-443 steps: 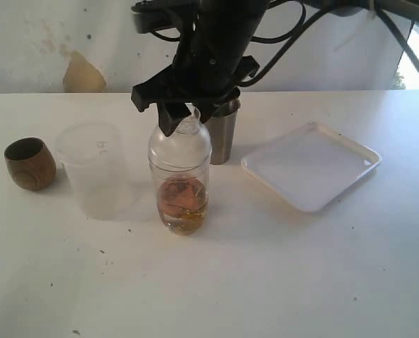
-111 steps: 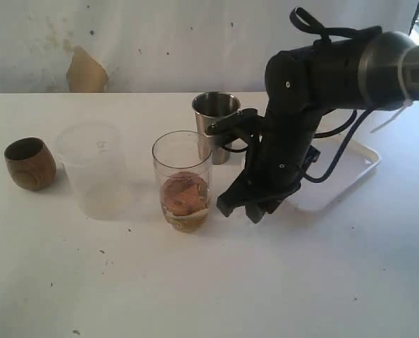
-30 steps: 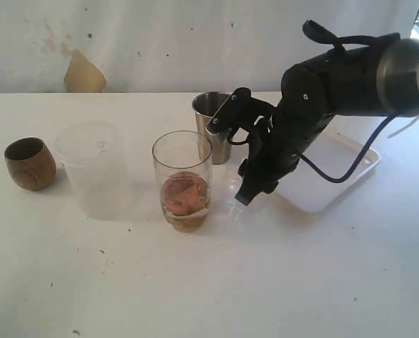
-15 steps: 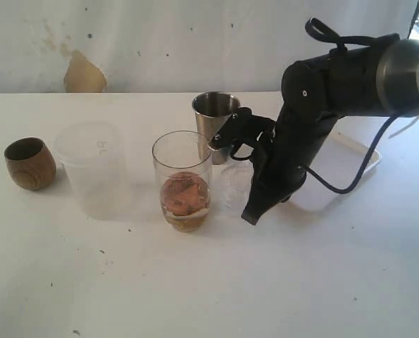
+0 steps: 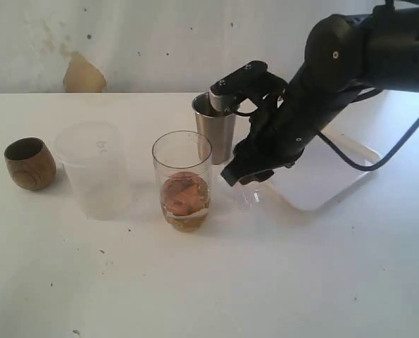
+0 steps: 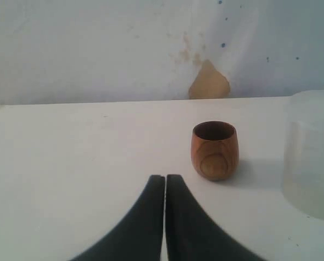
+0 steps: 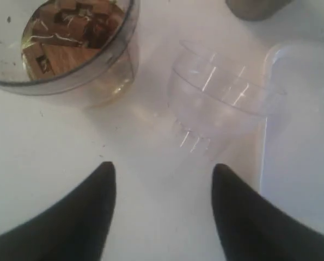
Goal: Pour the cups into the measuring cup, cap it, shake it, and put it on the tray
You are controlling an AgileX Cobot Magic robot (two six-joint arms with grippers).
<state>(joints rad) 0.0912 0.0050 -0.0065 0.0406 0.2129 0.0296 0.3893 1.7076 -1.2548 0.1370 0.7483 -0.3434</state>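
White worktop (image 5: 195, 282), few dark specks scattered. Behind it, off-white wall (image 5: 160, 42), stained; tan patch (image 5: 82, 74) low, meeting worktop's far edge.

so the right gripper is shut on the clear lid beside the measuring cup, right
Not shut. The right wrist view shows the right gripper open, its jaws apart short of the clear lid, which lies free beside the measuring cup.

Only a faint, unreadable mark (image 5: 101, 146) on the frosted cup (image 5: 91, 176)
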